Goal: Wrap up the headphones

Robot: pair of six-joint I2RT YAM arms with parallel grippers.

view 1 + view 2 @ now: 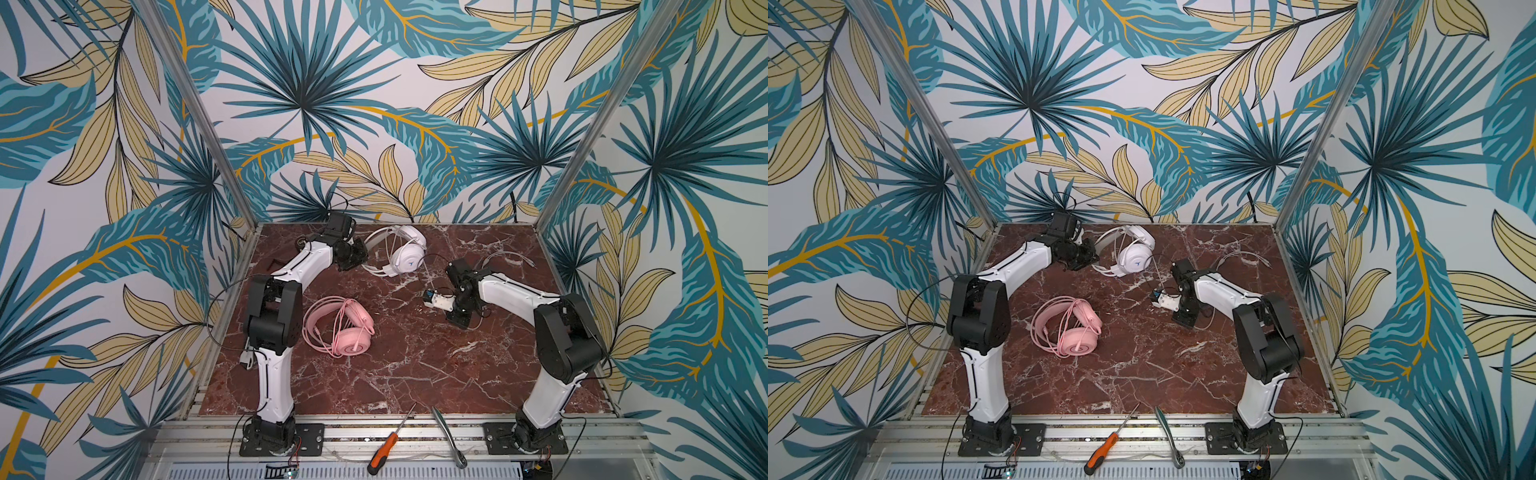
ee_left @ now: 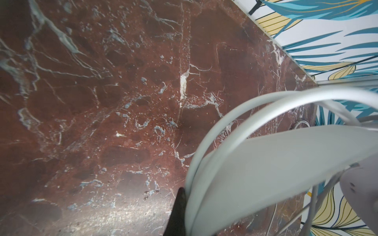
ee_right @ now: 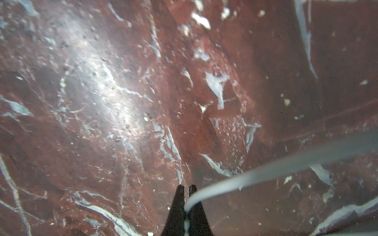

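Note:
The white headphones (image 1: 409, 254) (image 1: 1133, 257) sit at the back of the marble table. My left gripper (image 1: 362, 257) (image 1: 1094, 257) is shut on their headband (image 2: 266, 163); only one dark finger (image 2: 180, 208) shows in the left wrist view. The pink headphones (image 1: 345, 330) (image 1: 1073, 334) lie left of centre with their cable looped over them, untouched. My right gripper (image 1: 459, 322) (image 1: 1185, 321) (image 3: 186, 196) points down right of centre, shut on the white cable (image 3: 266, 169), which runs out between its fingertips. The cable's loose end (image 1: 503, 257) lies at the back right.
An orange-handled screwdriver (image 1: 384, 451) and a metal ratchet wrench (image 1: 449, 436) lie on the aluminium rail at the front edge. Metal posts (image 1: 199, 124) and patterned walls close in the table on three sides.

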